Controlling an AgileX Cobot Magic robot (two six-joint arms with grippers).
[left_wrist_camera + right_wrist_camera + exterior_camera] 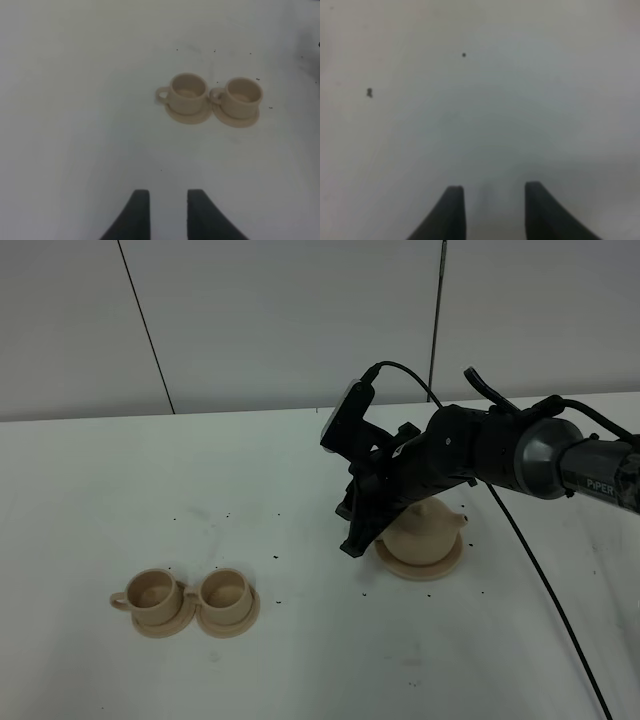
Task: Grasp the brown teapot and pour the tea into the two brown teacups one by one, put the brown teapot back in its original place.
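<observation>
Exterior high view, nearest me: the cups (225,590) sit side by side on their saucers (240,622), close together so, I judge, one pour can follow the other. My left pincer (165,197) hangs apart and empty, facing them. Further back the teapot (432,532) rests on its disc (425,568). My right pincer (352,543), apart and empty, points down just beside it. The white desk (100,490) is speckled, with a grey panelled wall (250,320) behind.

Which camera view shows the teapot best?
The exterior high view: only it shows the teapot, on its saucer, partly hidden by the right arm. Both wrist views show none of it.
</observation>
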